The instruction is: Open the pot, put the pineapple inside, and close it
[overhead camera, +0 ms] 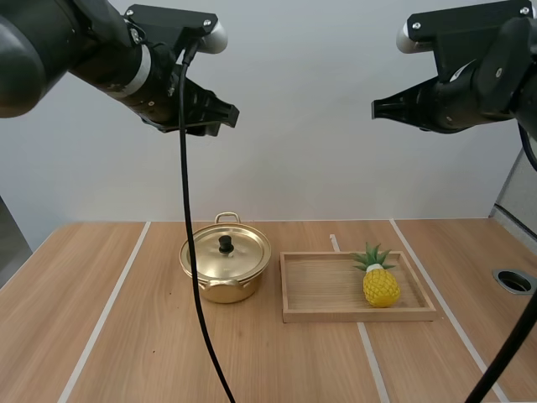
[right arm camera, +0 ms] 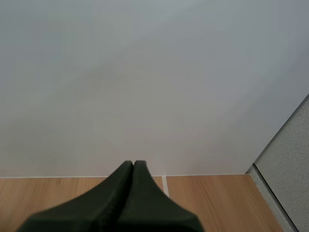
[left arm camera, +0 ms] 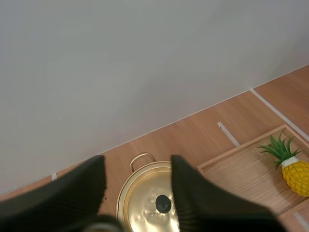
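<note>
Hovering high, my left gripper (left arm camera: 137,166) is spread wide, the pot (overhead camera: 220,285) directly below, lid (overhead camera: 243,252) on. My right gripper (overhead camera: 377,109), clenched on nothing, hangs above the tray (overhead camera: 319,315) holding the pineapple (overhead camera: 380,284). Left is nearer the lid.

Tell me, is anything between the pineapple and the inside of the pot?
Yes. The lid sits on the pot, closing it. The pineapple lies in the wooden tray beside the pot, so the tray's low rim is between them too. Nothing visible stands between the open left gripper and the lid's knob.
</note>
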